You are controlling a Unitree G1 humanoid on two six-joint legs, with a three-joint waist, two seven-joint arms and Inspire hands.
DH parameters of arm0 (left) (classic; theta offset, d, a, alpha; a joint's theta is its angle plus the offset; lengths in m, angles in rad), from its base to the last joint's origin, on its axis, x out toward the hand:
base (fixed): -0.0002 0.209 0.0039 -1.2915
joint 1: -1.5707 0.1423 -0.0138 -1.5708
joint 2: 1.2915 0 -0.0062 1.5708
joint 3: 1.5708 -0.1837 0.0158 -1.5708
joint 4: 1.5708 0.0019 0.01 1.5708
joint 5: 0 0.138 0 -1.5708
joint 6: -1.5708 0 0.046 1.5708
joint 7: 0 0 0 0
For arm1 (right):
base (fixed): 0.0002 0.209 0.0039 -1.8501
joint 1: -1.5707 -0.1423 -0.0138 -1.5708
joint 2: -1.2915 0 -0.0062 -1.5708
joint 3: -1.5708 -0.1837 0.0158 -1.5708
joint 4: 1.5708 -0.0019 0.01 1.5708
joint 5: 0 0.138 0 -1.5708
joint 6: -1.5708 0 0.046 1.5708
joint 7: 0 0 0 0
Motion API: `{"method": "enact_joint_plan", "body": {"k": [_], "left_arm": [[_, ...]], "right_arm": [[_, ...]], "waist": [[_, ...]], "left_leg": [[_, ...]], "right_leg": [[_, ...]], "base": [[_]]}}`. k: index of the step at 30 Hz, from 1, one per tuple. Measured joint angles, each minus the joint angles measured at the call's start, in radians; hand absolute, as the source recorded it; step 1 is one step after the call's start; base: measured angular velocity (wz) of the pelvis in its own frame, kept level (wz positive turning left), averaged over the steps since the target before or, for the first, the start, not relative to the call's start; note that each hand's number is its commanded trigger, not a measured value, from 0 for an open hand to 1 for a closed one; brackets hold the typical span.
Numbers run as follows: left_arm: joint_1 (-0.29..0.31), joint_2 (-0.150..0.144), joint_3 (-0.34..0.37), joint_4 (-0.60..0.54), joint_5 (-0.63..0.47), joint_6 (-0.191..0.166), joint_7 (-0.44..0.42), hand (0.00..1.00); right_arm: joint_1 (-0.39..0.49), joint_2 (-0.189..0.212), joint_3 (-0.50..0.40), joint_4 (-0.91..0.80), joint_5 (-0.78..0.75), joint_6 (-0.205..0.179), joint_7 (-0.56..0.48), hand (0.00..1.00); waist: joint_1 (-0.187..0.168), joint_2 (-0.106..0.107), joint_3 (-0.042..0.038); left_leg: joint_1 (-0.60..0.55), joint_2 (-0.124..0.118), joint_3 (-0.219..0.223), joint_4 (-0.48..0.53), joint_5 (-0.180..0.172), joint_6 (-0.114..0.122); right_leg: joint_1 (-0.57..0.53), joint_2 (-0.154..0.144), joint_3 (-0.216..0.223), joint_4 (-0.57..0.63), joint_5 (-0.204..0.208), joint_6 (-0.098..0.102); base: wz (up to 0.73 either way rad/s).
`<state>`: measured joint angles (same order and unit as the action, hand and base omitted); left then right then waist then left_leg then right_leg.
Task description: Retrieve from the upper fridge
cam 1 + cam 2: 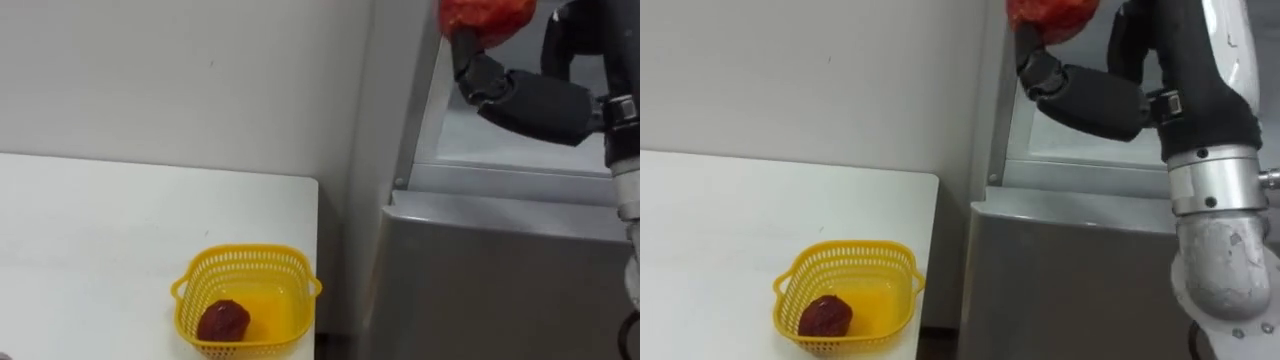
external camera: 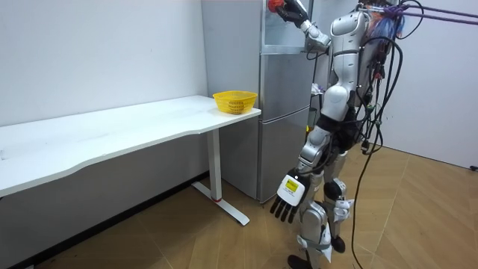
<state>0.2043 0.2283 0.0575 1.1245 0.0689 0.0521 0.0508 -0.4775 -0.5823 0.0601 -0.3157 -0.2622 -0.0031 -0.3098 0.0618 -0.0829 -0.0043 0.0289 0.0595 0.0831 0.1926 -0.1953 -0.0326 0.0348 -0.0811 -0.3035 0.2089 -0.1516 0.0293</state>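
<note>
Red fruit [image 1: 486, 18] is up at the top of the fridge [image 1: 500, 275], right in the mouth of the upper compartment [image 1: 510, 140]. The right hand [image 1: 480, 78] has it from below, dark fingers curled up round its underside, though the tips are cut off at the top edge, so how deep that grip goes is hard to call.

Here is the danger as I read it. The load is high and out at arm's reach, and a shallow hold could let it roll off the fingers on the way down. A drop from there would likely go to the floor in the gap between the fridge and the table [image 1: 100, 220]. The compartment's frame is close on the left too, so a sideways sweep could clip it and knock the fruit loose.

The yellow basket [image 1: 250, 265] sits at the table's corner nearest the fridge, with a dark red fruit [image 1: 222, 322] already inside.

As for pose, the right arm is raised above shoulder height, elbow bent, forearm angled up towards the fridge. The left hand [image 2: 290, 197] hangs low by the thigh, fingers loose and straight, holding nothing.
</note>
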Motion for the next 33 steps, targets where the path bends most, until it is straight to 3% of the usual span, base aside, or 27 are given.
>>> {"method": "enact_joint_plan", "body": {"k": [5, 9, 13, 16, 18, 23, 28, 33], "left_arm": [[-0.009, 0.001, -0.039, 0.011, 0.001, -0.006, -0.02, 0.0], [-0.032, 0.005, -0.041, 0.036, 0.003, -0.009, -0.023, 0.0], [-0.037, 0.005, -0.04, 0.04, 0.012, -0.01, -0.025, 0.0], [-0.038, 0.008, -0.04, 0.044, 0.011, -0.013, -0.044, 0.0], [-0.037, 0.014, -0.04, 0.044, 0.011, -0.015, -0.064, 0.0], [-0.042, 0.024, -0.04, 0.042, 0.012, -0.015, -0.067, 0.0], [-0.064, 0.033, -0.04, 0.035, 0.038, -0.008, -0.08, 0.0], [-0.073, 0.03, -0.042, 0.038, 0.058, 0.006, -0.083, 0.0]], "right_arm": [[0.009, 0.048, 0.044, -0.048, -0.063, -0.021, 0.03, 1.0], [0.014, 0.083, 0.064, -0.049, -0.114, -0.033, 0.046, 1.0], [0.03, 0.084, 0.095, -0.045, -0.184, -0.059, 0.075, 1.0], [0.033, 0.084, 0.148, -0.027, -0.216, -0.063, 0.107, 1.0], [0.033, 0.084, 0.17, -0.018, -0.22, -0.065, 0.139, 1.0], [0.028, 0.085, 0.205, 0.029, -0.247, -0.07, 0.163, 1.0], [0.024, 0.092, 0.25, 0.148, -0.294, -0.06, 0.192, 1.0], [0.025, 0.117, 0.291, 0.306, -0.356, -0.001, 0.238, 1.0]], "waist": [[0.008, -0.015, 0.0111], [0.03, -0.028, 0.0069], [0.061, -0.027, 0.0078], [0.076, -0.024, 0.0135], [0.083, -0.03, 0.0178], [0.107, -0.061, 0.0152], [0.147, -0.073, 0.0152], [0.177, -0.07, 0.018]], "left_leg": [[0.001, 0.0, 0.001, 0.001, 0.0, 0.0], [0.0, 0.0, -0.001, 0.004, -0.001, 0.0], [0.003, 0.0, -0.003, 0.01, 0.0, 0.0], [0.014, 0.0, -0.005, 0.001, -0.001, 0.0], [0.012, 0.0, -0.006, 0.001, -0.001, 0.0], [0.004, 0.0, -0.012, 0.003, -0.001, 0.0], [-0.003, -0.002, -0.024, 0.012, -0.003, 0.0], [-0.026, -0.004, -0.04, 0.022, -0.003, 0.0]], "right_leg": [[-0.002, 0.0, 0.004, 0.003, 0.0, 0.0], [0.001, 0.0, 0.002, 0.003, 0.0, 0.0], [0.007, 0.001, 0.001, -0.003, 0.0, 0.0], [0.02, 0.002, 0.0, -0.005, 0.0, 0.0], [0.018, 0.002, -0.001, -0.004, 0.0, 0.0], [0.014, 0.001, -0.008, -0.004, 0.0, 0.0], [0.016, -0.001, -0.02, -0.004, 0.0, 0.0], [0.006, -0.002, -0.03, -0.005, 0.0, 0.0]], "base": [[0.0], [0.02], [0.01], [0.01], [0.0], [0.03], [0.07], [0.08]]}}
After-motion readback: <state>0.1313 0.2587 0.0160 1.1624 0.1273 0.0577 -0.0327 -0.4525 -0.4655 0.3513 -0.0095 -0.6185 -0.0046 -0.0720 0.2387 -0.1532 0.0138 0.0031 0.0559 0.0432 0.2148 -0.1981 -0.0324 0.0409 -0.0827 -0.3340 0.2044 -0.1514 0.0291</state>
